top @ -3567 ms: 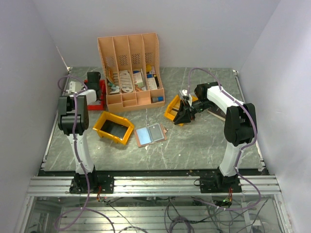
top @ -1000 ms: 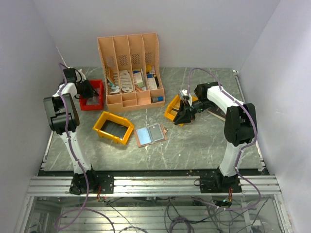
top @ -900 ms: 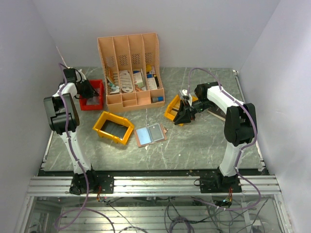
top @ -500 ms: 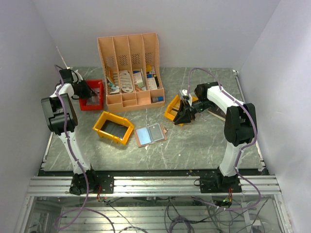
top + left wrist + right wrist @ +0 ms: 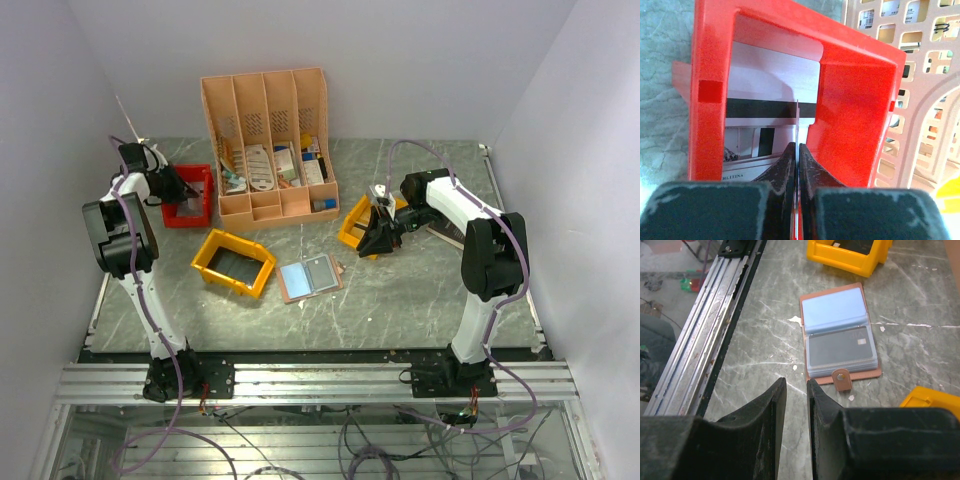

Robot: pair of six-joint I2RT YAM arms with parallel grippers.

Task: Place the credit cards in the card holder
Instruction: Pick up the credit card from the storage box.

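The left gripper (image 5: 797,152) is pinched shut on a thin card (image 5: 797,120), which it holds on edge over the red bin (image 5: 855,115) at the far left of the table. More cards (image 5: 760,107) lie flat in that bin, and whether the held one is free of them I cannot tell. The holder (image 5: 310,275) lies open and flat near mid-table, to the right of this gripper and nearer the arm bases, with the yellow bin (image 5: 234,262) between the two. Its two panels sit side by side, slightly askew. The right gripper (image 5: 796,385) is the nearer one; it hangs just right of the holder, fingers a narrow gap apart with nothing between them. So the carry likely runs rightward and back past the yellow bin, and the card probably has to turn from upright to flat to meet a pocket. Only the left wrist view shows the pinch. The right wrist view shows a dark card (image 5: 840,347) already in one pocket. Only the top view shows both arms' spacing.
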